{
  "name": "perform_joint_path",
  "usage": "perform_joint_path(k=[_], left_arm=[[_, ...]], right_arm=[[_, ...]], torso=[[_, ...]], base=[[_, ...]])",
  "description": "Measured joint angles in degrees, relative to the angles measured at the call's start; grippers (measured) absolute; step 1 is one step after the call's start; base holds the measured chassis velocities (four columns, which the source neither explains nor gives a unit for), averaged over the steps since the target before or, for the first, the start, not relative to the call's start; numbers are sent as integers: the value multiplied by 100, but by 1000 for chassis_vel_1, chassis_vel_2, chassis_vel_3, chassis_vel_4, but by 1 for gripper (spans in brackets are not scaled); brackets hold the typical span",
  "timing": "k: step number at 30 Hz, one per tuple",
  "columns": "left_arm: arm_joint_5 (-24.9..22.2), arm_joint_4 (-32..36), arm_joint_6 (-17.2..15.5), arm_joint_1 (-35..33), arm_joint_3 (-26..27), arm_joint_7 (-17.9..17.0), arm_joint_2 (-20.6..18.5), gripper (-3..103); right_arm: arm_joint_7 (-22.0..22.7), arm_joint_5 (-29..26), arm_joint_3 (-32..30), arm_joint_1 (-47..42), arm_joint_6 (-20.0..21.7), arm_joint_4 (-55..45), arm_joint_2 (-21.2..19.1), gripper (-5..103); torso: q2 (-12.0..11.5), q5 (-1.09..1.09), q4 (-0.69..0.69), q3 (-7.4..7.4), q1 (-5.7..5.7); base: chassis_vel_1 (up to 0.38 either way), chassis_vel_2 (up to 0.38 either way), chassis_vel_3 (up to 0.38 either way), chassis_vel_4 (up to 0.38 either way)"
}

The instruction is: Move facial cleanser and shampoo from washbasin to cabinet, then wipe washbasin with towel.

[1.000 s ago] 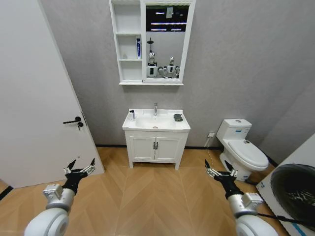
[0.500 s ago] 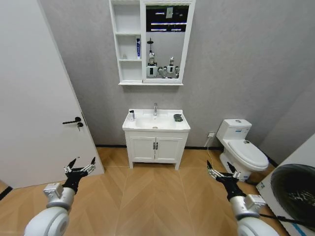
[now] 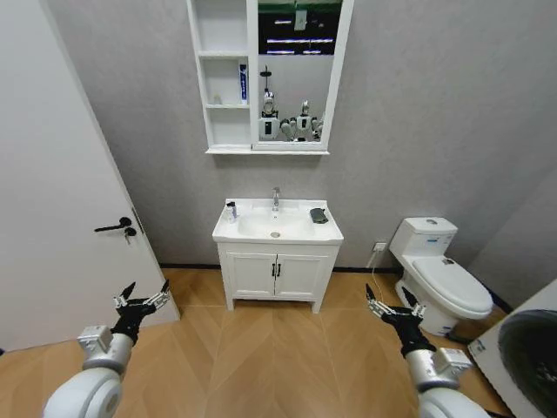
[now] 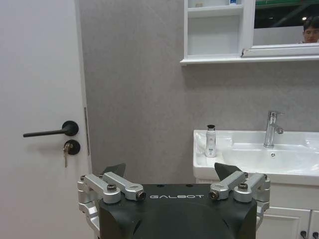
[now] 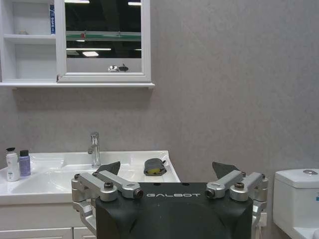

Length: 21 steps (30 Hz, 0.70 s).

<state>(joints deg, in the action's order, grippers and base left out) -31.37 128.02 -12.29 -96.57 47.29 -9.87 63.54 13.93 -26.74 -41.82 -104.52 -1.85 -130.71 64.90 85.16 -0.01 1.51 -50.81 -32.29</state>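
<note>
Left gripper (image 3: 140, 300) open, low near-left | right gripper (image 3: 392, 309) open, low near-right | I see two bottles (image 3: 231, 210) upright, far on washbasin (image 3: 277, 232) left rim | left arm nearer | towel (image 3: 318, 215) at right rim.

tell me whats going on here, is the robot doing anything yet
Nothing is being handled yet. The robot faces the washbasin from across the floor, with the left gripper and right gripper both open, empty and held low. Two small bottles stand at the washbasin's left corner, the dark towel lies on its right side, and the cabinet hangs above.
</note>
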Motion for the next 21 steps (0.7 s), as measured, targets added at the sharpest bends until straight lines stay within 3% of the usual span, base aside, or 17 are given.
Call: perform_joint_path(k=[21], left_arm=[[56,-120,2,40,-108,74,-14,99]], right_arm=[[45,61,46,17,-52,45,-4,100]], torso=[[1,-1,0,0,-1]], base=[[-259,264,258,-259]])
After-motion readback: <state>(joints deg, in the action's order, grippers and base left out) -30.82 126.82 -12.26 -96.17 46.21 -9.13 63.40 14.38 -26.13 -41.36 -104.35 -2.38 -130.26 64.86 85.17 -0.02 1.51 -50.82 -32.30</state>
